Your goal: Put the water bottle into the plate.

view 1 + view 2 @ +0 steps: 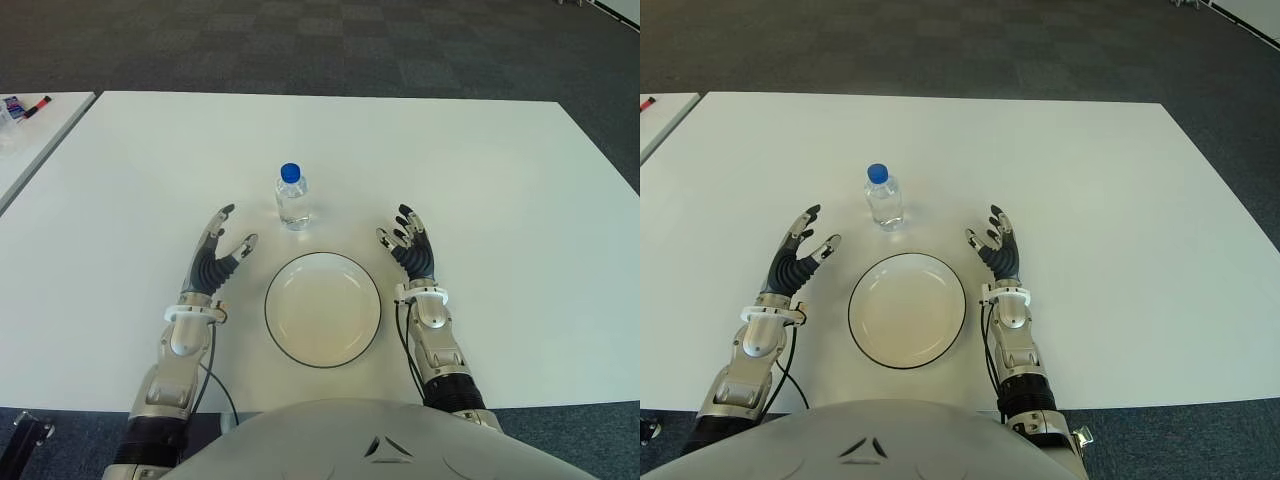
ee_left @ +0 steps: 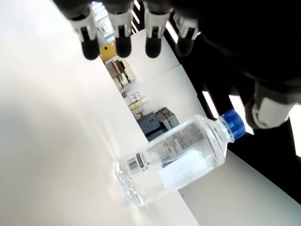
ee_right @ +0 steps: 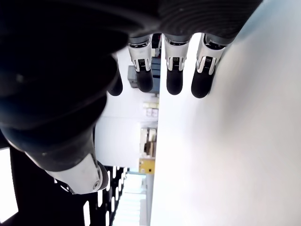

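Nothing is done yet: the water bottle (image 1: 292, 197) stands upright on the white surface (image 1: 480, 160) just above the empty plate (image 1: 322, 308) at frame centre, while the left robot hand (image 1: 215, 255) and right robot hand (image 1: 410, 248) flank the plate, fingers spread, holding nothing.

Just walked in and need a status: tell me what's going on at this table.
Nothing is being held yet. The water bottle stands upright on the white table, just beyond the empty plate. The left hand and right hand show on either side of the plate, fingers open.
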